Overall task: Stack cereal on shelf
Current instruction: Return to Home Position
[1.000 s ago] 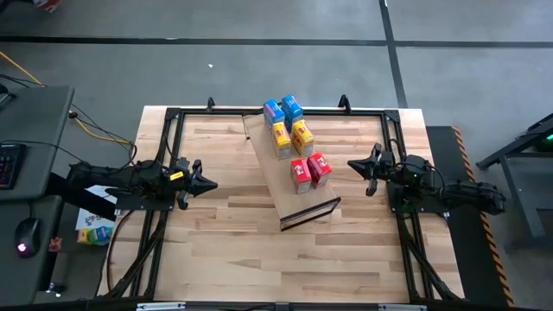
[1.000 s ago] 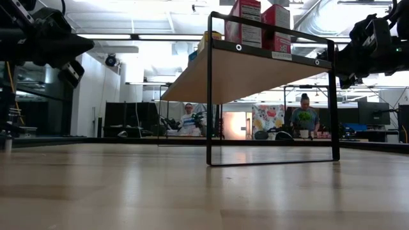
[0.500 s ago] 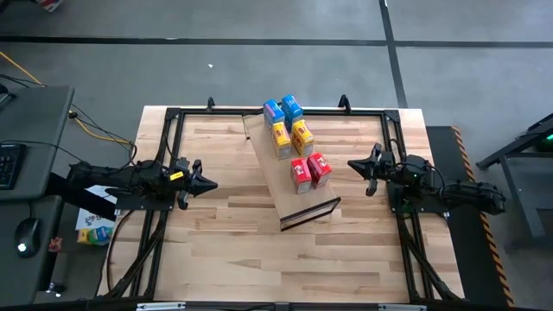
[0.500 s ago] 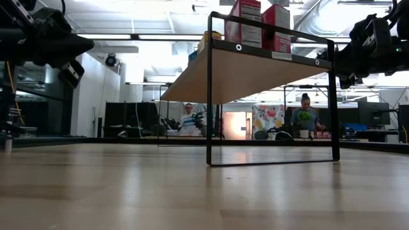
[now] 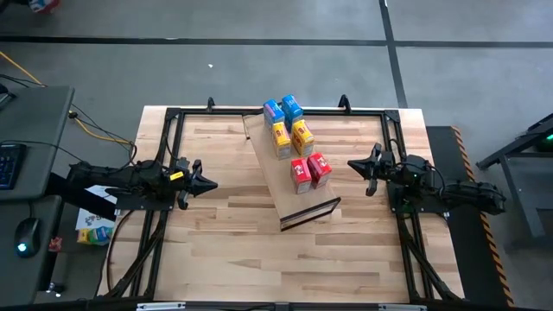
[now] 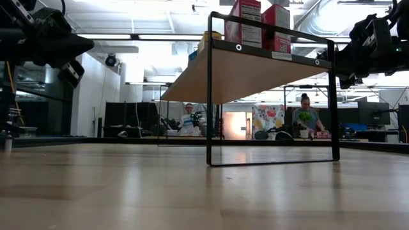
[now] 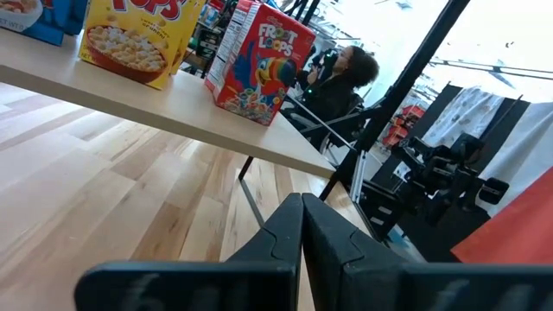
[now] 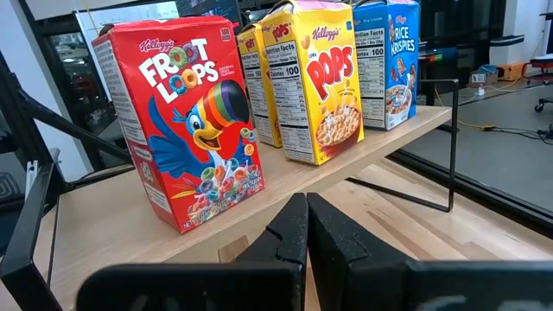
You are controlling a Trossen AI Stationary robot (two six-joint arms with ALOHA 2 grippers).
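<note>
The shelf [image 5: 289,186], a tan board on a thin black frame, stands raised over the middle of the table. On its top the cereal boxes stand upright in pairs: two blue [image 5: 282,110] at the far end, two yellow [image 5: 291,136] in the middle, two red [image 5: 310,171] nearest the framed end. My left gripper [image 5: 212,183] rests shut at the table's left, pointing level toward the shelf. My right gripper [image 5: 352,163] rests shut at the table's right, pointing at the red boxes [image 8: 186,130]. Neither holds anything.
A black rail frame [image 5: 173,117] runs round the tabletop. Bare wood lies between the shelf and each gripper and along the near edge [image 5: 259,276]. A desk with a mouse [image 5: 26,233] stands off the table's left. People sit in the room beyond [image 6: 305,118].
</note>
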